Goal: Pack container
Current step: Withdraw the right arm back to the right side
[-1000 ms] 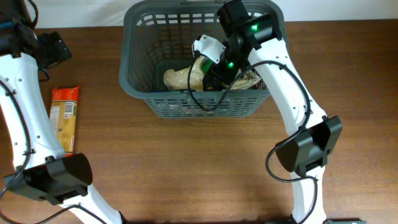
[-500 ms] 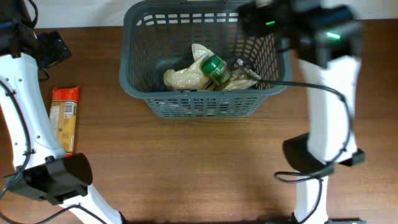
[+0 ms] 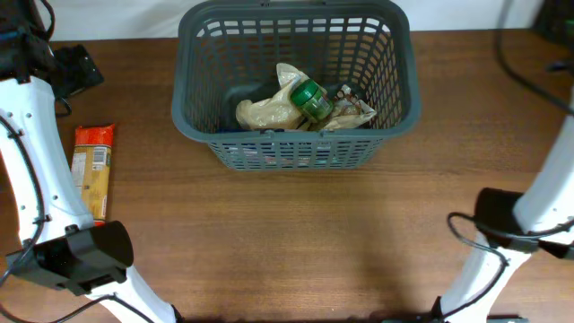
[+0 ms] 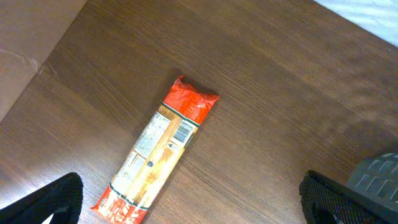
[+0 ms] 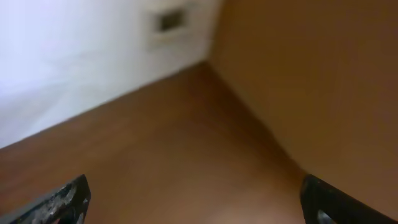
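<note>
Both jaw pairs stand empty, so I read you as between picks: nothing held, the one loose item not yet approached. Next move, as I judge it: lower the left gripper [image 4: 200, 204] onto the packet, set the fingers across its narrow width, close, then carry it right to the basket.

Left gripper: fingers spread wide, nothing between them, touching nothing. It hangs high over the packet [image 4: 158, 165], which lies flat on the table [image 4: 280, 93] well to the left of the basket. A corner of the basket shows at the lower right edge of the left wrist view.

Right gripper [image 5: 199, 202]: fingers equally wide apart, holding nothing. Its view is blurred: bare wood and a wall, no basket. Overhead shows its arm off to the basket's right, not the fingers.

Basket [image 3: 291, 152]: upright, front wall toward you. Inside: pale bag [image 3: 260, 109] near the middle, green-capped jar [image 3: 311, 97] resting against it, crinkled wrapper [image 3: 357, 111] toward the right wall. The floor by its left wall looks free for the packet.
</note>
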